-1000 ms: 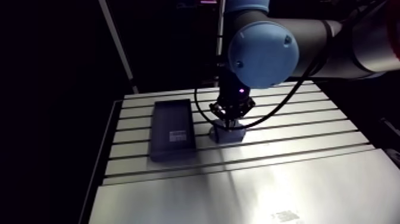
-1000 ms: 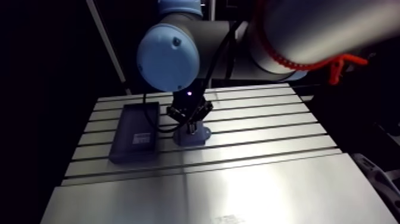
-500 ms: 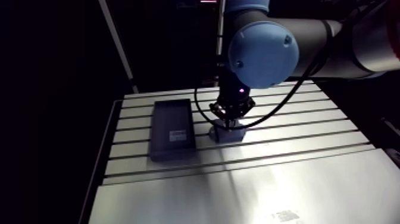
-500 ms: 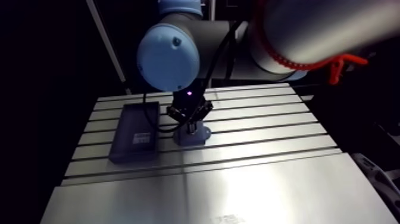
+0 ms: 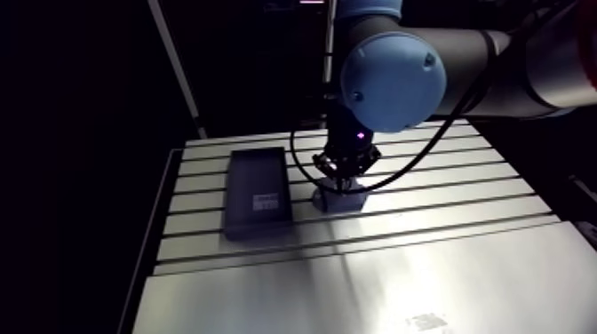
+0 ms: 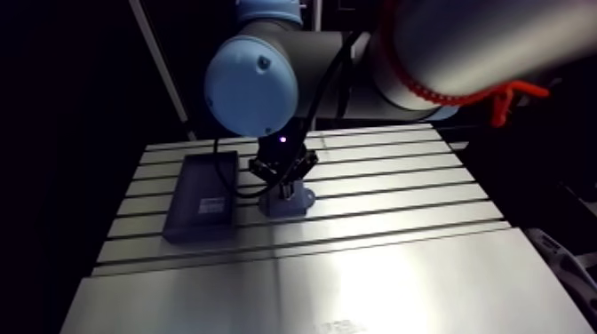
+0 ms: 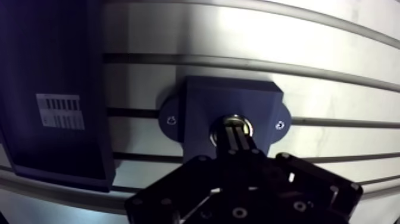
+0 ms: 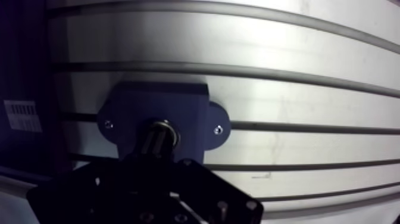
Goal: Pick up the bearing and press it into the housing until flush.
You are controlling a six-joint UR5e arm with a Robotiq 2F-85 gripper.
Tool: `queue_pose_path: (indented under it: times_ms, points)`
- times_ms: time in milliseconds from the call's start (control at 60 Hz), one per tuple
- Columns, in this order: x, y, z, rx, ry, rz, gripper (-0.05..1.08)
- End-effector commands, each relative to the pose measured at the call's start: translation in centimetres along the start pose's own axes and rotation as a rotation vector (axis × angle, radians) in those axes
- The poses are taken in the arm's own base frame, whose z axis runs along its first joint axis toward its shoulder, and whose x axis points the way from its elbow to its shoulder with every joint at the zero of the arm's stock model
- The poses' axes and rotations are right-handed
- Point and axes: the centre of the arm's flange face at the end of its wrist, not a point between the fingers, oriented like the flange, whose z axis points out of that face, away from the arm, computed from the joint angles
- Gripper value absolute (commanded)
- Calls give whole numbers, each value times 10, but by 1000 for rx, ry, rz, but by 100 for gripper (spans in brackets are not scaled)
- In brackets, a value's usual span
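Bearing (image 7: 233,118) sits in the bore of the dark blue housing (image 7: 202,101) on the slotted worktop (image 7: 333,71). My hand (image 7: 236,132) has its fingers pressed together, tips right on it.

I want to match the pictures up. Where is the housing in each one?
Arm view: the housing sits mid-table, right under the gripper.
Wrist view: the housing lies just ahead of the gripper, which reaches its centre hole.
Shared landmark: the dark tray with a white label, beside the housing in both views.
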Motion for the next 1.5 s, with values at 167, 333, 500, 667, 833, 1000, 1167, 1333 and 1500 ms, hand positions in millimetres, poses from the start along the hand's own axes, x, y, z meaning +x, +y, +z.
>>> queue_pose_path:
  times_ms: [167, 333, 500, 667, 833, 1000, 1167, 1333, 1500]
  points:
    - [0, 0, 0, 0, 0, -1, 87]
    - [0, -1, 1, 0, -1, -4, 87]
    - [0, -1, 1, 0, 0, -2, 87]
    - [0, -1, 0, 0, 0, -4, 87]
    - [0, -1, 0, 0, 0, -4, 87]
    - [0, -1, 2, 1, -3, -4, 87]
    - [1, 0, 4, 0, -8, -3, 87]
    - [1, 1, 3, 1, -4, -1, 87]
    - [1, 1, -3, -1, 6, -1, 87]
